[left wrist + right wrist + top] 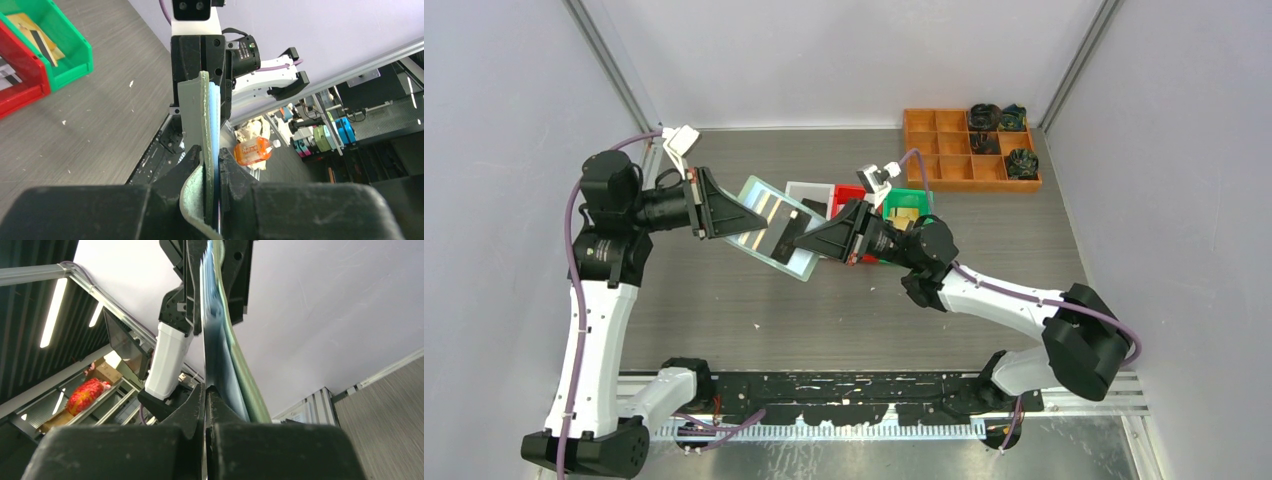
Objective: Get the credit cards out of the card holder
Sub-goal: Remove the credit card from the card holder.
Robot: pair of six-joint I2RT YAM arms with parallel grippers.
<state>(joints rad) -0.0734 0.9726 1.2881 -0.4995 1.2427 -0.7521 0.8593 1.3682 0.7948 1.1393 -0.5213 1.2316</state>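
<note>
The pale mint-green card holder hangs open in the air above the table, between my two arms. My left gripper is shut on its left end; in the left wrist view the card holder shows edge-on between the fingers of the left gripper. A black credit card sticks out of a pocket toward the right. My right gripper is shut on that card's edge. In the right wrist view the right gripper pinches a thin edge beside the card holder.
Behind the holder stand a white bin, a red bin and a green bin with gold cards inside. A wooden compartment tray with dark items sits at the back right.
</note>
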